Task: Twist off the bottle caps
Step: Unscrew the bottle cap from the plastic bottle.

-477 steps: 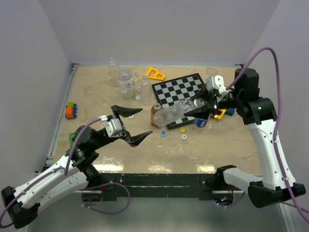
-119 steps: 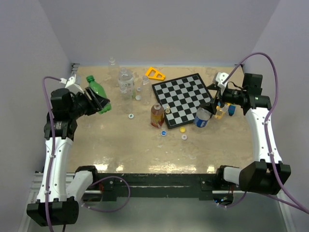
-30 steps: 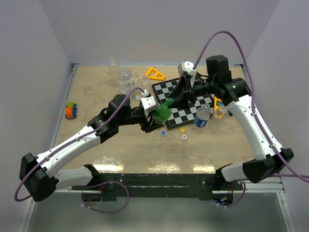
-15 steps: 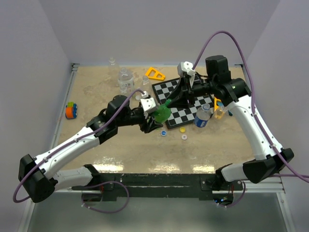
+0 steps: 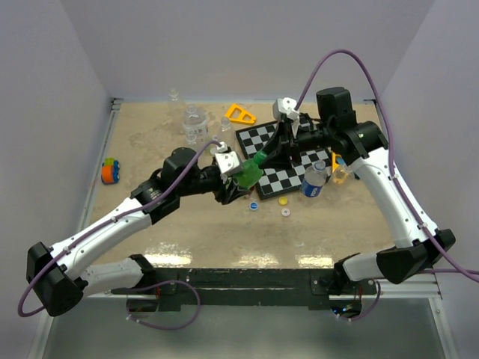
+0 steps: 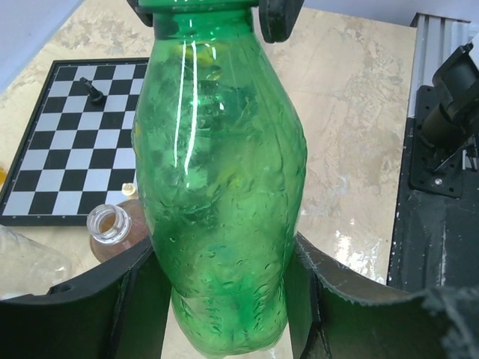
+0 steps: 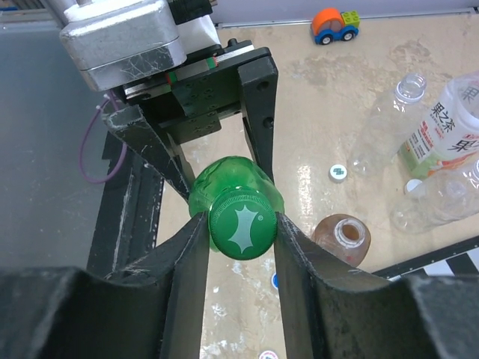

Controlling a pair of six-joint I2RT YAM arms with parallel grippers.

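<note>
You're looking at the left gripper [image 5: 236, 180] clamped round the green bottle [image 5: 250, 173], held above the table [image 5: 150, 146] by the chessboard [image 5: 288, 146]. The right gripper [image 7: 240, 232] pinches its green cap [image 7: 242, 222]. Top cam: cap hidden betw. the jaws. Left-wrist cam crops the neck. Amber bottle [image 7: 341, 236] stands open below. Counted, top cam: at least 4 loose caps, i.e. 1 blue cap [image 5: 254, 206], 1 yellow cap [image 5: 283, 200], at least 2 white caps [image 5: 286, 212].

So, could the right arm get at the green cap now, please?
Likely yes: the right gripper flanks the green cap, fingers touching it, while the left gripper holds the green bottle lower down.
</note>
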